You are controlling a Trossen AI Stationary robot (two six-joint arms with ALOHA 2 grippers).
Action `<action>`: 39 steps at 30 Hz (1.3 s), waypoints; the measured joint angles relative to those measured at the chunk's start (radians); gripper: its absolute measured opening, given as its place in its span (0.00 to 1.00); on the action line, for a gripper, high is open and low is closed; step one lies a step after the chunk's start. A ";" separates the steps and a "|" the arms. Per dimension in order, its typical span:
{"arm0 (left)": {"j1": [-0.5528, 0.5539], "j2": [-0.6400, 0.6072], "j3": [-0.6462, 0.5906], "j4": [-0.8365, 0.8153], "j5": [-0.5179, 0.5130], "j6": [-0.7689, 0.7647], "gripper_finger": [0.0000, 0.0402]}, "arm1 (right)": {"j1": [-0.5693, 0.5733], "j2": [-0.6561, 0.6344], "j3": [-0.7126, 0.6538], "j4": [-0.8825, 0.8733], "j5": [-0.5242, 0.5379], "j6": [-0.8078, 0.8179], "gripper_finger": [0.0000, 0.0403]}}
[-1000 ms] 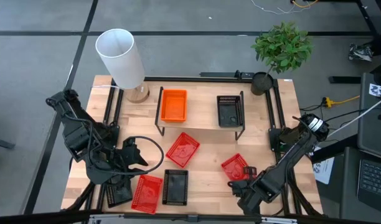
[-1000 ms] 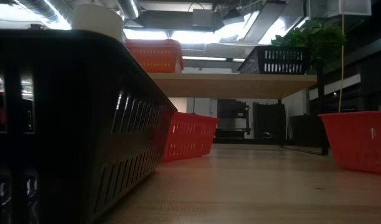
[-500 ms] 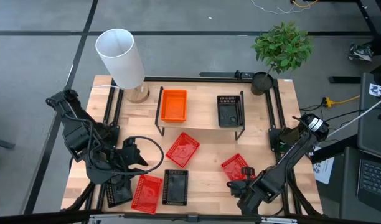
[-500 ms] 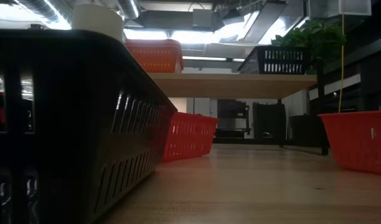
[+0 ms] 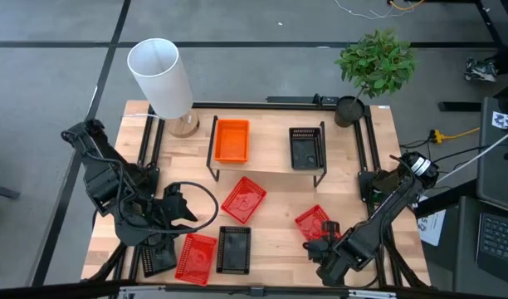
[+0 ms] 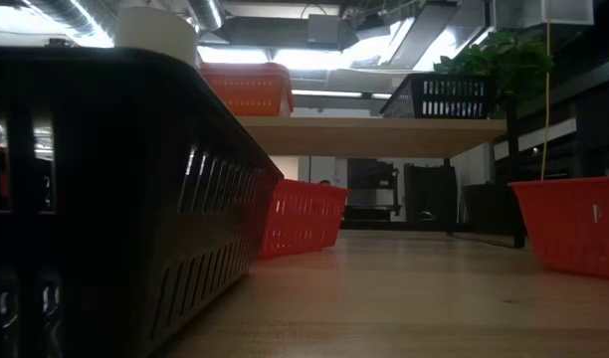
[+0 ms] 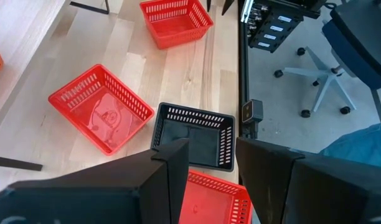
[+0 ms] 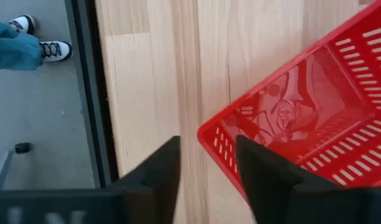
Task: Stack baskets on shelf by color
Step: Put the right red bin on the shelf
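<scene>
The shelf (image 5: 266,170) carries an orange basket (image 5: 232,139) and a black basket (image 5: 306,148), both resting flat on the plank. On the table lie three red baskets (image 5: 243,199) (image 5: 314,221) (image 5: 196,256) and two black baskets (image 5: 234,249) (image 5: 158,259). My left gripper (image 5: 181,214) (image 7: 212,177) is open, held above the near-left red basket (image 7: 209,199) and the black basket (image 7: 193,135). My right gripper (image 5: 320,238) (image 8: 206,180) is open over the near corner (image 8: 209,134) of the right red basket (image 8: 309,130). No gripper shows in the low view.
A white cylindrical lamp (image 5: 161,76) stands at the far-left corner and a potted plant (image 5: 374,62) at the far-right. Black frame rails (image 5: 370,158) run along the table's sides. A person's shoes (image 8: 44,46) show beyond the table's edge. Bare wood (image 5: 279,249) lies between the near baskets.
</scene>
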State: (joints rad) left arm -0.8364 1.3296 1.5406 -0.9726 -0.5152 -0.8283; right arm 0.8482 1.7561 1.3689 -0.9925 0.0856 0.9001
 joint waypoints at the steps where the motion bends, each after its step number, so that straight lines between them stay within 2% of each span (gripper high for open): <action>1: 0.000 0.000 0.000 0.000 0.000 0.000 0.31 | 0.000 0.000 0.000 -0.005 0.000 -0.023 0.44; 5: 0.000 0.000 0.000 0.000 0.000 0.000 0.31 | 0.001 0.001 0.000 -0.053 0.001 -0.132 0.57; 8: 0.000 0.000 0.000 0.000 0.000 0.000 0.31 | 0.001 0.003 0.000 -0.100 0.001 -0.154 0.61; 22: 0.000 0.000 0.000 0.000 0.000 0.000 0.31 | -0.014 0.090 -0.119 -0.035 -0.088 -0.202 0.58; 27: 0.000 0.000 0.000 0.000 0.000 0.000 0.31 | -0.014 0.114 -0.152 0.030 -0.083 -0.196 0.57; 31: 0.000 0.000 0.000 0.000 0.000 0.000 0.31 | -0.014 0.116 -0.152 0.045 -0.080 -0.165 0.47; 39: 0.000 0.000 0.000 0.000 0.000 0.000 0.31 | -0.015 0.116 -0.146 0.072 -0.084 -0.037 0.08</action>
State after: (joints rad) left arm -0.8364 1.3296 1.5406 -0.9722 -0.5148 -0.8280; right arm 0.8330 1.8721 1.2232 -0.9201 0.0016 0.8633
